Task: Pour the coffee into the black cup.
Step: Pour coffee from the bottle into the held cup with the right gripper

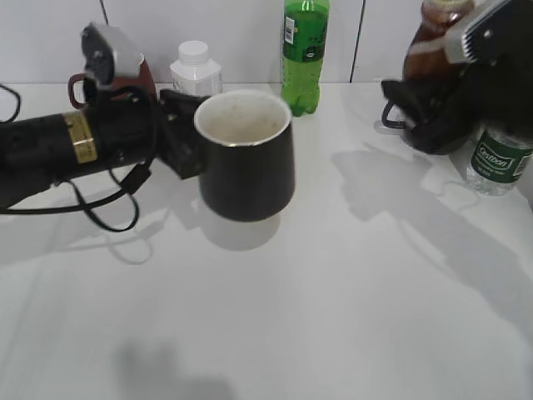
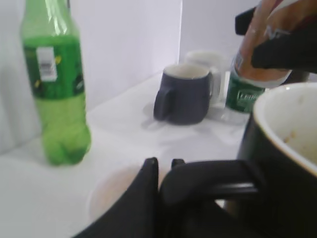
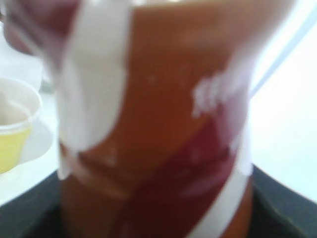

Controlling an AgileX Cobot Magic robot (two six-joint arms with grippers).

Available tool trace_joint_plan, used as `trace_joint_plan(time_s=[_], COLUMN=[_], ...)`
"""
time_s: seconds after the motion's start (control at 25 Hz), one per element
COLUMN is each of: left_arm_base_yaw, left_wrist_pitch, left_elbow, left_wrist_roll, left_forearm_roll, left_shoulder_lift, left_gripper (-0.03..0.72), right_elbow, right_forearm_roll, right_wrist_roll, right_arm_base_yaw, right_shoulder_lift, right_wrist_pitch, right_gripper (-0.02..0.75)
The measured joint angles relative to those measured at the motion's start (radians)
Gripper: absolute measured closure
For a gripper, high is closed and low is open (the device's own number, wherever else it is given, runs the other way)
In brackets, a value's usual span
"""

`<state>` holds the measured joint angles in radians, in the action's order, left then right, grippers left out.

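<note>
The black cup [image 1: 246, 158], glossy with a white speckled inside, hangs above the table at centre left. My left gripper [image 1: 185, 133] is shut on its handle [image 2: 208, 181]; the cup's rim [image 2: 287, 129] fills the right of the left wrist view. The brown coffee bottle [image 1: 433, 37] is held upright at the top right by my right gripper [image 1: 416, 112], which is shut around its body. The bottle's red-white-brown label [image 3: 158, 124] fills the right wrist view, blurred; the fingers barely show there. It also shows in the left wrist view [image 2: 262, 44].
A green soda bottle [image 1: 305, 54] stands at the back centre, a white jar [image 1: 196, 68] and a maroon mug [image 1: 137, 77] at the back left. A clear water bottle [image 1: 500, 158] stands at the right. A dark grey mug [image 2: 184, 93] and a yellow paper cup [image 3: 12, 129] stand nearby.
</note>
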<state>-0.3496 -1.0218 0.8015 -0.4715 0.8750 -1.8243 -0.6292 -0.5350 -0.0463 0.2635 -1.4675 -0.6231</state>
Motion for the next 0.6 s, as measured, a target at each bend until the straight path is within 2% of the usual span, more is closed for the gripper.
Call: trace_joint_plan(time_s=[0.28, 0.48, 0.6], left_arm_base_yaw=[-0.098, -0.162, -0.192], left_wrist_pitch=[0.095, 0.136, 0.132], left_elbow=[0.100, 0.162, 0.189], left_wrist_roll=[-0.002, -0.002, -0.005], left_forearm_roll=[-0.010, -0.014, -0.029], left_shoulder_lift=[-0.001, -0.009, -0.031], left_gripper=[0.646, 0.646, 0.646], right_elbow=[-0.001, -0.033, -0.071], right_forearm_roll=[-0.093, -0.238, -0.272], right_wrist_roll=[0.072, 0.150, 0.166], right_arm_base_yaw=[0.000, 0.000, 0.000], right_shoulder_lift=[0.099, 0.100, 0.100], right_wrist_pitch=[0.013, 0.027, 0.027], right_gripper=[0.211, 0.211, 0.211])
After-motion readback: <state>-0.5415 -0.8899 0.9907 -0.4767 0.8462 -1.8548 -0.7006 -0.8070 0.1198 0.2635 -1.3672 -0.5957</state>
